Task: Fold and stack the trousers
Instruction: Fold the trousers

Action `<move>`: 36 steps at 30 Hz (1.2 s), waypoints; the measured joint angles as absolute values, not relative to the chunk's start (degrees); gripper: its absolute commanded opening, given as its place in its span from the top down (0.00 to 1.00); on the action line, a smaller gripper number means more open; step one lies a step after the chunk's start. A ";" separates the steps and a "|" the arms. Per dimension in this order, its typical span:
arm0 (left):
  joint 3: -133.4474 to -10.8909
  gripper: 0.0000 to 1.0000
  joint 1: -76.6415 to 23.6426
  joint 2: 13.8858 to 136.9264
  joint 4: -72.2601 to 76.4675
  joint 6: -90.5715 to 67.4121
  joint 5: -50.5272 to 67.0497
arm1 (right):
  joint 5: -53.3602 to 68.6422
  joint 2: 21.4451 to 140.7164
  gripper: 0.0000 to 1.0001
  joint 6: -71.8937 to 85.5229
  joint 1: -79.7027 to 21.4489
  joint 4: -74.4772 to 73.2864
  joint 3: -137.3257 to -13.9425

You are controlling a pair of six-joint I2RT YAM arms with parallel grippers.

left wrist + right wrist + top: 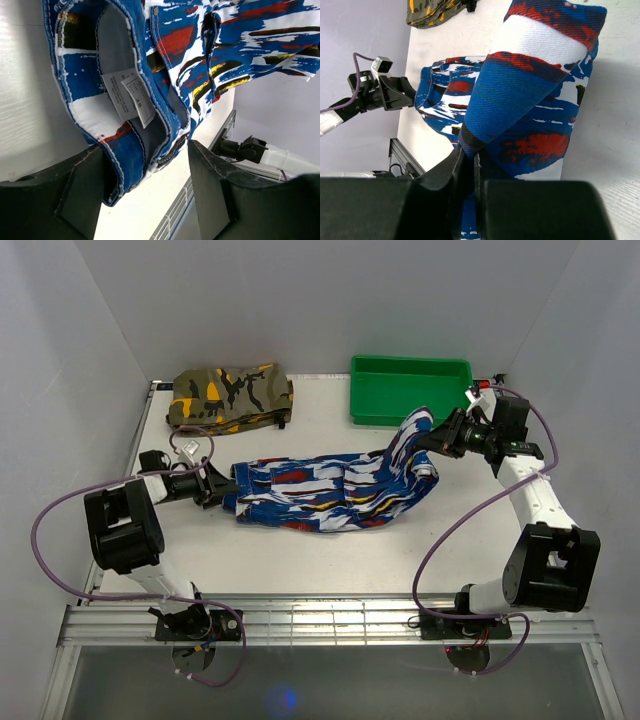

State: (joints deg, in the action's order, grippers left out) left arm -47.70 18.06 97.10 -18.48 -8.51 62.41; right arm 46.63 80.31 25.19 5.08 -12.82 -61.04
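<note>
The right jaws are pressed together on a fold of the trousers point(330, 490) at the leg end, with blue, white and red cloth pinched tight between them. That end is lifted off the worktop point(350, 565) and hangs in a peaked drape just in front of the green bin point(410, 412).

The left jaws stand apart, low over the worktop near its left edge. The waistband lies between them, its hem against one finger point(80, 190) and clear of the other. The waistband gapes open there, showing the grey inner lining and two white sewn-in labels point(131, 95).

The rest of the trousers lies along the middle of the worktop, running from the left jaws towards the right jaws, rumpled and partly doubled over. The green bin sits at the far edge, right of centre. A folded camouflage garment point(230, 395) rests in the far left corner, well apart from the trousers.
</note>
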 measured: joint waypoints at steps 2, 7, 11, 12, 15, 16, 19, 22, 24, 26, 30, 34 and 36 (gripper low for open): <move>-47.70 0.36 17.30 97.97 -17.87 -8.47 62.28 | 46.39 80.42 0.92 26.11 4.78 -12.12 -61.06; -47.46 0.72 16.10 101.58 -17.50 -9.13 61.54 | 45.06 81.38 0.92 28.56 1.91 -9.06 -61.19; -47.07 0.97 15.99 102.45 -17.54 -9.15 61.32 | 43.59 83.07 0.92 31.44 -2.48 -4.62 -61.21; -46.89 1.00 15.94 102.43 -17.52 -9.13 61.32 | 43.16 83.70 0.92 32.25 -4.05 -3.29 -61.23; -45.91 1.00 15.90 102.30 -17.52 -8.86 60.99 | 42.15 85.56 0.92 34.50 -8.60 0.21 -61.32; -45.34 1.00 15.88 102.15 -17.50 -8.84 60.86 | 41.85 86.11 0.92 35.31 -10.04 1.26 -61.41; -43.51 1.00 15.84 101.56 -17.65 -8.82 60.60 | 40.97 87.90 0.92 37.65 -14.06 3.73 -62.43; -42.30 1.00 15.57 101.32 -17.58 -8.93 60.45 | 40.18 90.26 0.92 39.59 -18.31 5.85 -64.45; -41.63 1.00 15.22 101.21 -17.43 -9.15 60.34 | 39.79 91.48 0.92 40.27 -20.93 6.70 -65.63; -41.34 1.00 14.85 101.03 -17.45 -9.54 60.14 | 39.29 93.19 0.92 40.82 -23.53 7.62 -66.98; -41.30 1.00 14.04 100.36 -17.37 -10.15 59.27 | 37.82 97.43 0.92 41.67 -30.37 7.99 -69.65; -41.28 1.00 13.63 100.18 -17.08 -10.85 58.85 | 35.86 102.35 0.92 41.82 -35.57 7.57 -71.96; -40.93 1.00 13.50 99.88 -16.49 -11.14 58.65 | 34.72 105.08 0.92 41.95 -37.74 7.05 -73.95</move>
State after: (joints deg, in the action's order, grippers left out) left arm -40.93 13.50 99.88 -16.49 -11.14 58.65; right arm 34.72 105.08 41.95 -37.74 7.05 -73.95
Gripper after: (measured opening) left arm 0.033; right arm 0.113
